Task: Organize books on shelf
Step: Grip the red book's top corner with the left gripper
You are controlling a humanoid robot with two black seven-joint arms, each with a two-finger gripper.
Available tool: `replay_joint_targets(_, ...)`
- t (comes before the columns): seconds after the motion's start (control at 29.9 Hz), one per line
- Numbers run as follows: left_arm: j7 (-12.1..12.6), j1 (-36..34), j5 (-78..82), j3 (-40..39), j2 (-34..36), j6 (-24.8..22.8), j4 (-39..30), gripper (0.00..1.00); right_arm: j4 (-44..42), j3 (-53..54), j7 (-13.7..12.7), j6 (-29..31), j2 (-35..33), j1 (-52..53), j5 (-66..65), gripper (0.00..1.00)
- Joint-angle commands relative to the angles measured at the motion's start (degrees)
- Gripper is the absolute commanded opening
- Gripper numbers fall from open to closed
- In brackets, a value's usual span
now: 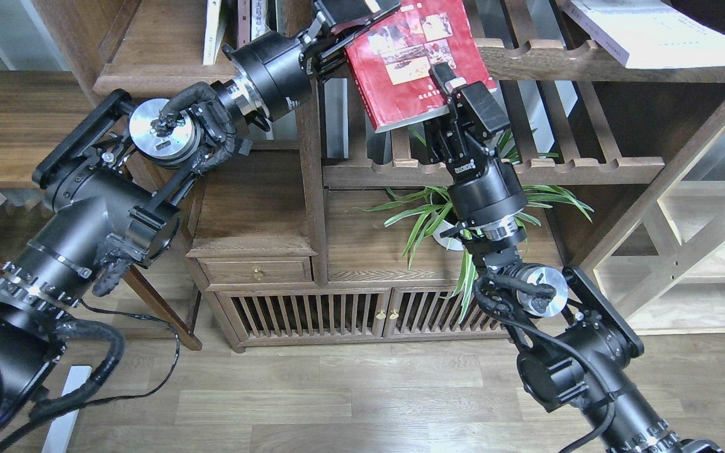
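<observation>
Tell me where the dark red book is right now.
Top centre of the head view: the dark red book hangs tilted before the slatted rack, between the left gripper and right gripper.

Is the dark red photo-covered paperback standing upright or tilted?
Tilted: the dark red paperback hangs slanted, cover facing the camera, gripped at its top-left and lower-right edges.

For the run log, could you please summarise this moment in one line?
left gripper: shut on red book | right gripper: on book's lower edge, grip unclear | whitish book: on rack
</observation>
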Motion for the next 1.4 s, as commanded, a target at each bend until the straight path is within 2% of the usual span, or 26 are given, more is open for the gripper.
replay_joint_targets(0.0, 0.1, 0.0, -0.2, 0.1, 0.0, -0.1, -0.1, 0.1, 0.0, 0.0, 0.0, 0.0, 0.0, 0.0, 0.0, 0.04)
replay_joint_targets(0.13, 0.3, 0.4, -0.7, 0.0, 0.0, -0.4, -0.4, 0.05, 0.0, 0.0, 0.0, 0.0, 0.0, 0.0, -0.1, 0.05)
replay_joint_targets(0.3, 0.3, 0.6, -0.7, 0.1, 0.0, -1.1, -0.4, 0.03, 0.0, 0.6, 0.0, 0.0, 0.0, 0.0, -0.1, 0.09)
replay_joint_targets(0.67, 0.3, 0.6, -0.4, 0.2, 0.0, -1.1, -0.5, 0.02, 0.0, 1.9, -0.1, 0.0, 0.0, 0.0, -0.1, 0.43)
replay_joint_targets(0.9, 0.3, 0.7, -0.4, 1.2, 0.0, -1.1, -0.5, 0.02, -0.1, 1.9, -0.1, 0.0, 0.0, 0.0, -0.1, 0.46)
replay_joint_targets(1.1, 0.3, 0.9, -0.1, 1.5, 0.0, -1.1, -0.9, 0.02, -0.2, 2.8, -0.1, 0.0, 0.0, -0.1, -0.1, 0.54)
replay_joint_targets(1.37, 0.0, 3.8, 0.3, 2.7, 0.0, -0.6, -9.3, 0.02, -1.0, 5.1, -0.1, 0.0, 0.0, -0.1, -0.2, 0.63)
